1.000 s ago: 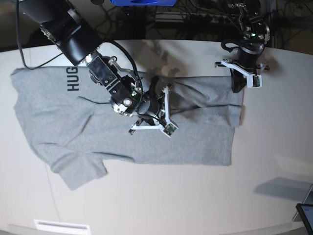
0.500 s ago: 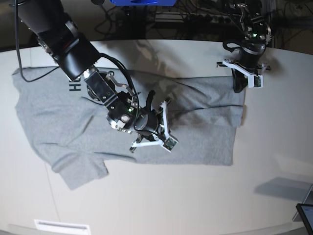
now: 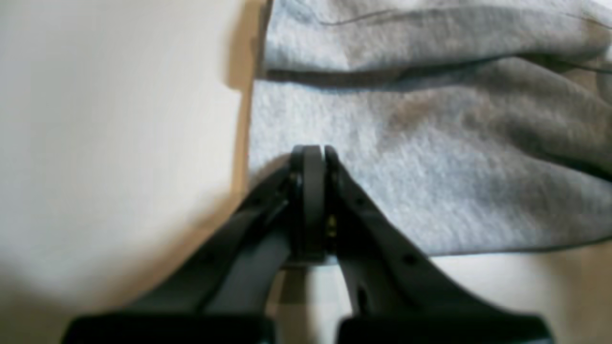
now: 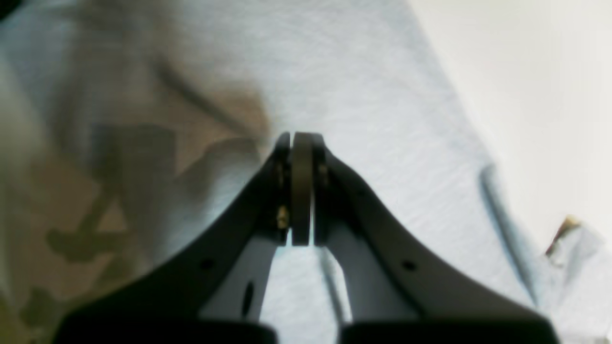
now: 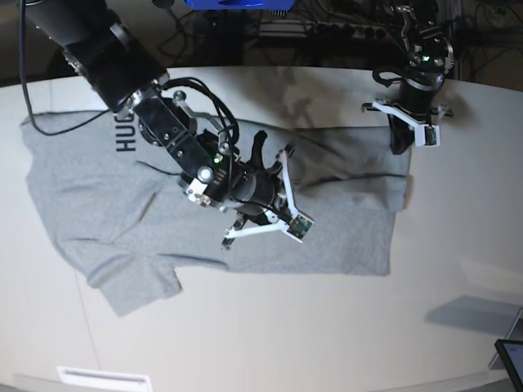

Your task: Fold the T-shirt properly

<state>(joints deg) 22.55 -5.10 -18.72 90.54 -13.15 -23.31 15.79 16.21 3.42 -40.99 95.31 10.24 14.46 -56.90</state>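
We're looking at a robotics lab bench, not anyone's home: a broad, bare white table (image 5: 270, 335) with a curved front edge fills the base view, and two black robot arms reach in over it from the far side. Behind the table, the dark background is a tangle of cables (image 5: 327, 33) and metal framing, with a blue piece of equipment (image 5: 237, 4) peeking in at the top edge. Down in the near right corner sits the edge of a small screen (image 5: 511, 359), and a white label plate (image 5: 104, 379) is fixed at the front of the bench.
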